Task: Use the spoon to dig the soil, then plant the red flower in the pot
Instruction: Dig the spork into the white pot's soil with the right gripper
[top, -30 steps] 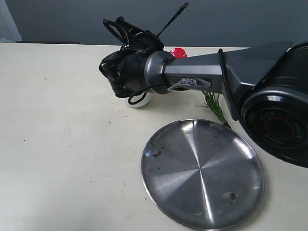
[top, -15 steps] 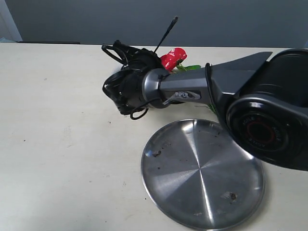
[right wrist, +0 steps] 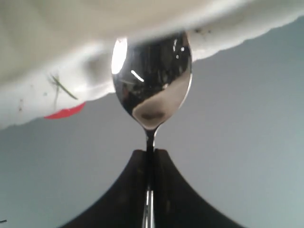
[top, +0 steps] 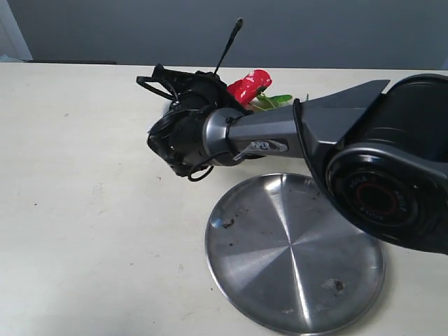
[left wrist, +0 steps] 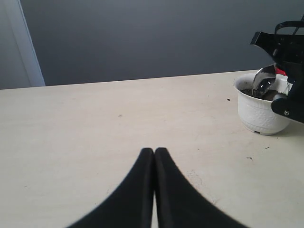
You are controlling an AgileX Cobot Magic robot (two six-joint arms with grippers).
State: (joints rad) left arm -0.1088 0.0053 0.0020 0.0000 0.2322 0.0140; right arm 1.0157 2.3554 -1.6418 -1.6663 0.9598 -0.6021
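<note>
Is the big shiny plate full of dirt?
No, the steel plate is almost all bare shiny metal, with only a few dark specks on it.

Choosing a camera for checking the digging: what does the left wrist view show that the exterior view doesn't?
Left wrist only: the pot with soil, the spoon bowl dipped into it, and the left gripper, jaws shut. Exterior only: the steel plate and the spoon's handle tip. Both: the table, the right gripper holding the spoon, and some of the red flower.
</note>
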